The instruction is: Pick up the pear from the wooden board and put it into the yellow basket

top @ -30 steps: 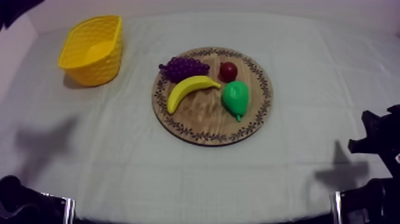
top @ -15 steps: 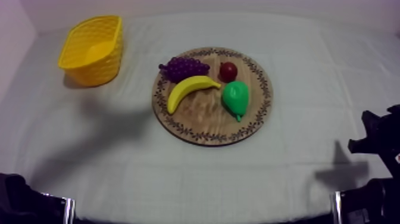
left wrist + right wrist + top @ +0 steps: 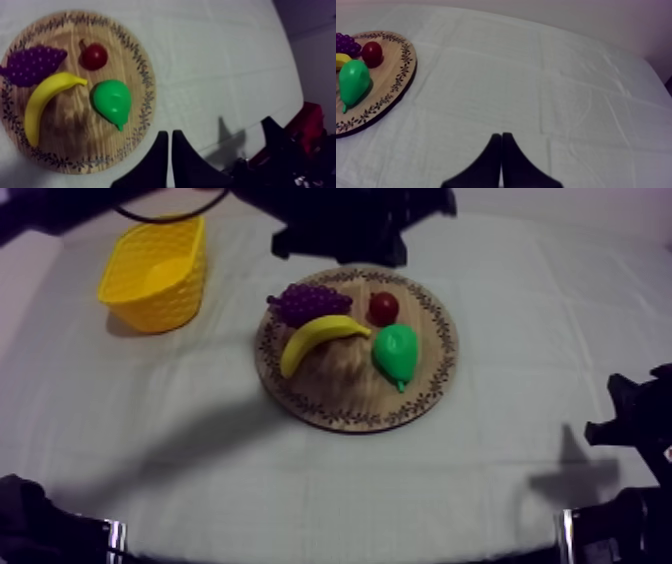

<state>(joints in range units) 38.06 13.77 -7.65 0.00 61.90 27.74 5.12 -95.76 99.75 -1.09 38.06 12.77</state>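
Left wrist view: the left gripper [image 3: 169, 134] hangs above the surface [image 3: 215, 60] with its two black fingers drawn narrow, only a thin slit between them and nothing held. Its tips sit just off the rim of the board [image 3: 148, 102], on the side nearest the pear [image 3: 112, 101]. The pear is green and lies on its side on the board, narrow end toward the gripper. Just beside its broad end is the small red fruit [image 3: 94, 56]. The tip of the banana [image 3: 42, 105] comes close to the pear, and the grapes [image 3: 32, 65] lie beyond the banana.

In the top view the left arm [image 3: 340, 223] reaches in from the upper left and its dark bulk hangs just beyond the far rim of the board. The banana and grapes lie between the pear and the basket [image 3: 155, 273]. The basket stands on the cloth at the far left, well apart from the board.

The right gripper [image 3: 501, 135] rests low over bare cloth, fingers pressed together into a wedge, well apart from the board.
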